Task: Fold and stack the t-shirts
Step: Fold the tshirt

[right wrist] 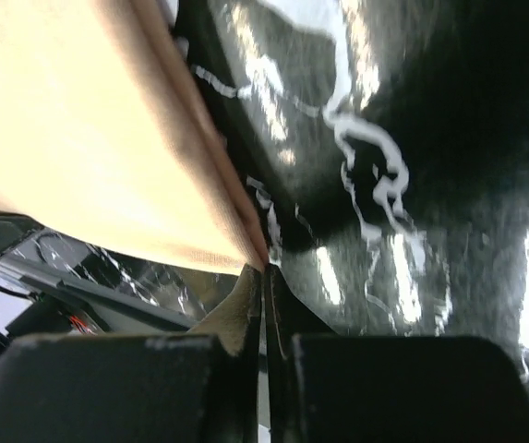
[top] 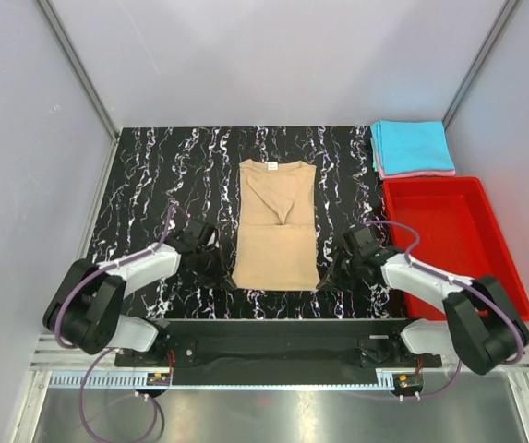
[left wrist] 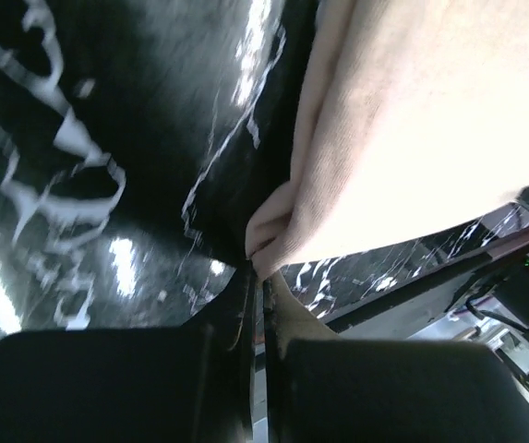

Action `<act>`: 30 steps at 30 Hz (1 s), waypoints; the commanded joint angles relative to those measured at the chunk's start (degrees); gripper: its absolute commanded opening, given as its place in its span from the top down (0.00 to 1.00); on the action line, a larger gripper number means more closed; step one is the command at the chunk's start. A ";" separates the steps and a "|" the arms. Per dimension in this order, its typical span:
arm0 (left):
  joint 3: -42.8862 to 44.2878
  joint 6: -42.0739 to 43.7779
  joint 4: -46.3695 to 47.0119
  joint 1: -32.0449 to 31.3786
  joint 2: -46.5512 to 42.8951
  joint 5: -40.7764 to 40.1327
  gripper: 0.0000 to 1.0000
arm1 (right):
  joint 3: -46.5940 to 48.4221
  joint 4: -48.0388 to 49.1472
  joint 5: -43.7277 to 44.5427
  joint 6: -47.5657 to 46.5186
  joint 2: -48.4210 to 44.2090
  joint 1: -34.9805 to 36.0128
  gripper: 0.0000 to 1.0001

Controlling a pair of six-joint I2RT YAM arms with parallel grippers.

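Top external: tan shirt (top: 276,226) flat on the table (top: 153,166), sleeves folded in. Left gripper (left wrist: 257,272) and right gripper (right wrist: 264,270) pinched shut on its near hem corners. Looks soft, light, floppy; wants both corners lifted together, else sags and unfolds.

The tan t-shirt (top: 276,226) is matt, finely knitted cloth on the glossy black, white-veined tabletop (top: 153,175), which also carries a smooth red plastic bin (top: 449,240).

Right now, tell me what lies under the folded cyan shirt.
A folded pink shirt lies under the cyan shirt; only its near edge shows. The rest is covered, so anything beneath it cannot be seen.
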 commanded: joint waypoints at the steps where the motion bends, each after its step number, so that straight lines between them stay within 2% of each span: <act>1: -0.82 0.10 -5.73 -0.39 -6.66 -4.99 1.00 | 1.09 -9.06 4.67 -2.36 -5.05 1.10 1.00; 10: -3.01 -5.34 -4.24 -5.13 -12.91 -0.51 1.00 | -0.58 -11.87 3.79 -1.49 -12.79 4.44 1.00; 15: -3.63 -9.47 -7.04 -9.61 -17.39 -2.70 1.00 | 1.17 -20.39 7.56 2.56 -19.91 8.22 1.00; 20: -3.28 -11.77 -10.03 -11.64 -22.14 -6.13 1.00 | 1.18 -23.65 8.10 4.85 -25.97 9.98 1.00; 30: 4.62 -8.78 -13.54 -11.56 -18.47 -9.29 1.00 | 8.19 -26.03 11.61 -0.68 -22.91 10.07 1.00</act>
